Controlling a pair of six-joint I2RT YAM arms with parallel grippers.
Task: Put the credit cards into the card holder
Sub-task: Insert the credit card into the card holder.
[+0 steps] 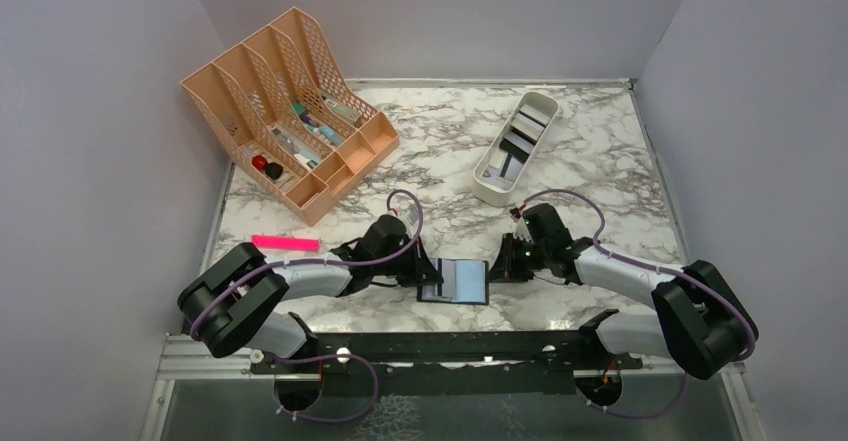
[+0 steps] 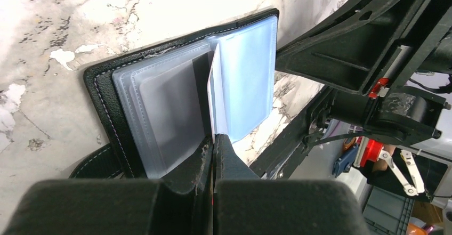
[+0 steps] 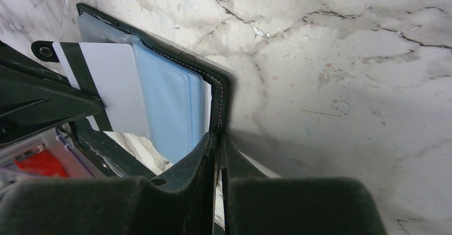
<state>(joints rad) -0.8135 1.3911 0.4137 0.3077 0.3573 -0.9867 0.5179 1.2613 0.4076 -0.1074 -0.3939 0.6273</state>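
The black card holder (image 1: pixel 456 282) lies open near the front edge between both arms, its clear sleeves showing (image 2: pixel 165 112). My left gripper (image 2: pixel 214 139) is shut on a white credit card with a dark stripe (image 3: pixel 114 83). In the left wrist view that card is edge-on (image 2: pixel 211 99), standing between the grey left sleeves and the blue right sleeves. My right gripper (image 3: pixel 218 139) is shut on the holder's stitched right cover edge (image 3: pixel 219 104). From above, the left gripper (image 1: pixel 428 277) and right gripper (image 1: pixel 497 267) flank the holder. I cannot tell whether the card's edge is inside a sleeve.
A white tray (image 1: pixel 490 187) holding more cards (image 1: pixel 520 143) stands at the back right. A peach mesh desk organizer (image 1: pixel 262 61) with small items sits at the back left. A pink marker (image 1: pixel 285 243) lies just behind the left arm. Walls close in three sides.
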